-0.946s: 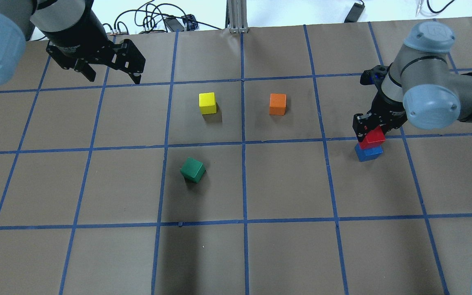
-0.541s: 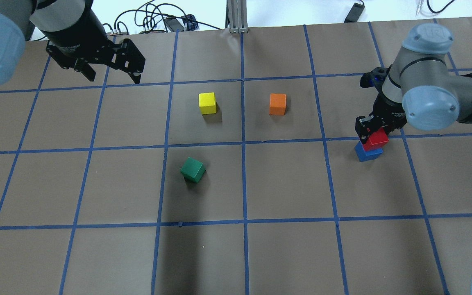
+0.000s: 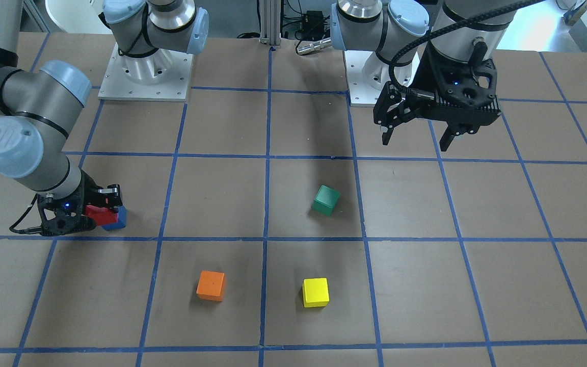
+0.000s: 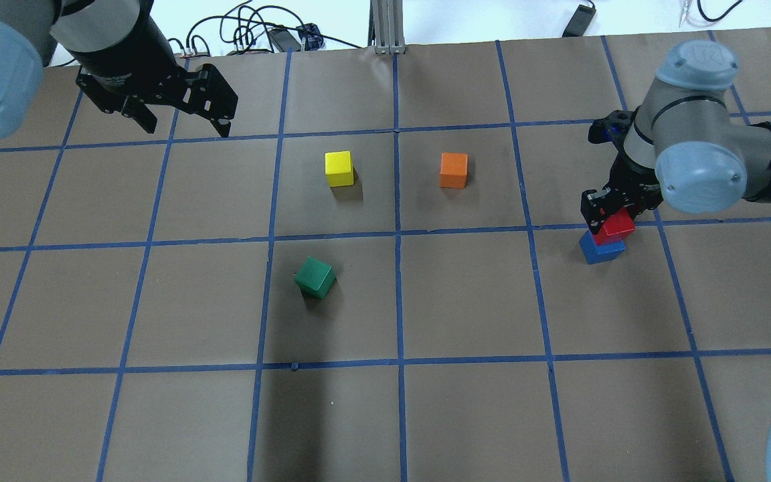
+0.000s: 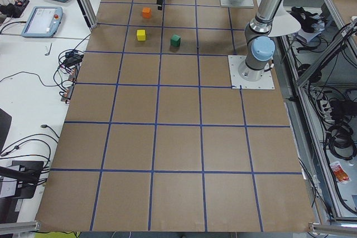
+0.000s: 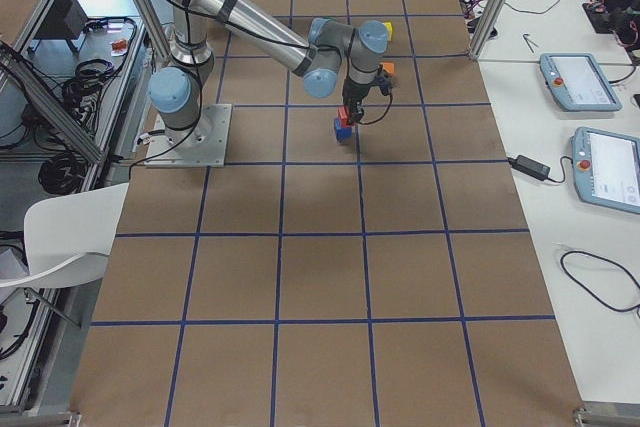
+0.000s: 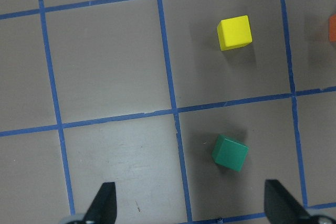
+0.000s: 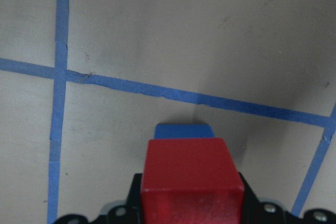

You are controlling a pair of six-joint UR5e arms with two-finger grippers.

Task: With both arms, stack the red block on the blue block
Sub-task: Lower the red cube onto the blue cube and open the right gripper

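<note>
Stacking looks nearly finished from across the tabletop (image 3: pixel 426 285). The right claw (image 3: pixel 101 214) is pinching the red block (image 3: pixel 97 216), which sits on or just above the blue block (image 3: pixel 122 218) (I cannot tell whether they touch). The left claw (image 3: pixel 416 141) hangs spread and empty, well apart from them.

From overhead, red appears a little off blue's centre, so by my reckoning letting go and backing away are left to do.

The right wrist view shows red's matte, square-edged face with a strip of blue peeking past it, over brown paper crossed by blue tape lines (image 8: pixel 173 95).

The left wrist view shows a green cube (image 7: pixel 230 152) and a yellow cube (image 7: pixel 234 32), both crisp-cornered and matte.
</note>
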